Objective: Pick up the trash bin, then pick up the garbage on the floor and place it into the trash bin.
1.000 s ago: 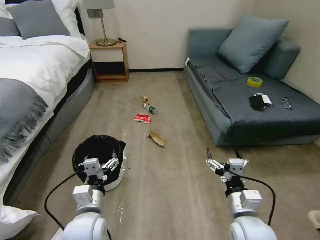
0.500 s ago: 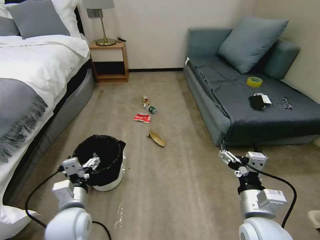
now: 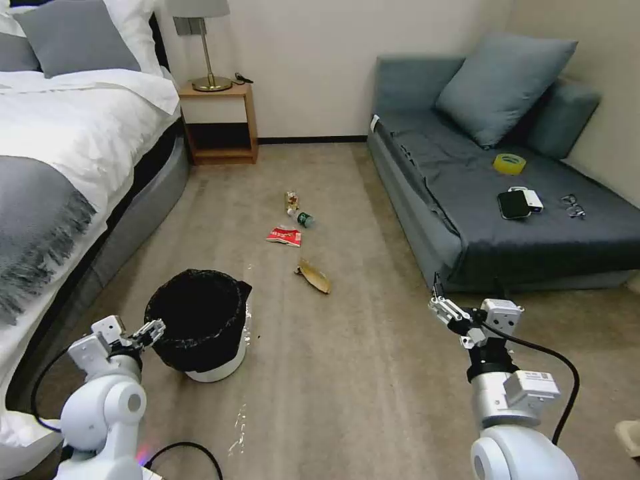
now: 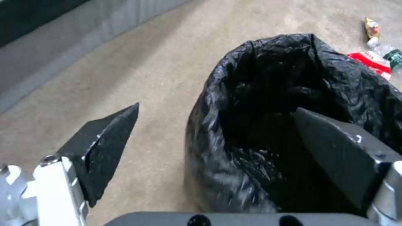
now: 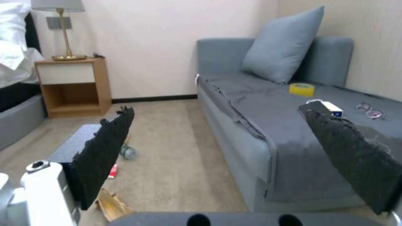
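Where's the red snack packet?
In the head view the red packet lies mid-floor between bed and sofa, just before the bottle.

the room is evenly and softly lit, with no hard shadows on the carpet (image 3: 347, 373). the lamp (image 3: 200, 40) on the bedside table looks unlit. the head view bows outward toward its edges. in the left wrist view the black bag of the trash bin (image 4: 293, 125) is smeared and glossy with pale highlights.
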You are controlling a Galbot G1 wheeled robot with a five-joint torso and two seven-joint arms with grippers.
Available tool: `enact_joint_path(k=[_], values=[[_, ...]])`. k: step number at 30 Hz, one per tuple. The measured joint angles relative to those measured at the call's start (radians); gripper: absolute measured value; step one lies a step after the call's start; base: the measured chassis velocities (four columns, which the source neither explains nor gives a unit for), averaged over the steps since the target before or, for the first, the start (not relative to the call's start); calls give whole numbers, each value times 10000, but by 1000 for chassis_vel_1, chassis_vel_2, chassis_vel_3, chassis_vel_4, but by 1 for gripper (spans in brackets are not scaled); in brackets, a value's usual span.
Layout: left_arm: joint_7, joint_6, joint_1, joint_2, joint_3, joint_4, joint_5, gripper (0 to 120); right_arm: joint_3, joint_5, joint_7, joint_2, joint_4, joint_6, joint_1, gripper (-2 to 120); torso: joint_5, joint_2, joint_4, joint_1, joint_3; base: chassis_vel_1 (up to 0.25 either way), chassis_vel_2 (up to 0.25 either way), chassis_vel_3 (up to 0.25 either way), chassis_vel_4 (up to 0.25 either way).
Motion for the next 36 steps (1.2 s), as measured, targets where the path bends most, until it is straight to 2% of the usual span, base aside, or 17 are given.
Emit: enact_joint_path(k=[2,4,8,9,12,13,15,21,25,26,30,31,34,35,36], values=[[-209,89,-385,173,155,377,-431,100,15,-1,-4,12,-37,-2,32,100,1,1,-1,0,0,0,0,0,0],[-297,158,-505,216,205,510,-606,100,16,-5,-5,23,-50,-3,39,100,1,0,-1,0,1,0,0,0,0],[-639,272,-1073,383,432,1472,-1081,100,42,-18,-12,80,-118,-4,96,100,1,0,-1,0,0,0,0,0,0],[-639,272,-1073,383,432,1472,-1081,100,42,-18,-12,80,-118,-4,96,100,1,0,-1,0,0,0,0,0,0],[-777,273,-1346,452,500,2192,-1259,100,88,-22,-15,97,-165,-4,133,100,0,0,0,0,1,0,0,0,0],[-777,273,-1346,452,500,2192,-1259,100,88,-22,-15,97,-165,-4,133,100,0,0,0,0,1,0,0,0,0],[-1033,349,-1532,495,554,2632,-1813,99,99,-32,-17,113,-227,-3,196,100,0,0,0,0,1,0,0,0,0],[-1311,463,-1696,499,610,2885,-2190,98,92,-45,-23,146,-296,-4,321,100,6,0,1,0,0,0,0,0,0],[-1336,470,-1837,460,608,3097,-2200,85,119,-43,-26,131,-388,-5,416,100,12,1,3,-1,-2,0,0,0,0],[-1336,470,-1837,460,608,3097,-2200,85,119,-43,-26,131,-388,-5,416,100,12,1,3,-1,-2,0,0,0,0],[-1377,474,-1864,338,593,3144,-2339,67,171,-15,-31,94,-448,-6,553,100,12,2,4,-1,-3,0,0,0,0],[-1377,474,-1864,338,593,3144,-2339,67,171,-15,-31,94,-448,-6,553,100,12,2,4,-1,-3,0,0,0,0],[-1397,473,-1864,243,588,3145,-2397,53,173,-6,-40,77,-488,-7,624,100,11,3,5,-1,-3,0,0,0,0],[-1397,473,-1864,243,588,3145,-2397,53,173,-6,-40,77,-488,-7,624,100,11,3,5,-1,-3,0,0,0,0],[-1426,474,-1861,206,587,3145,-2444,47,173,-2,-44,60,-510,-7,649,100,10,2,4,-1,-4,0,0,0,0]])
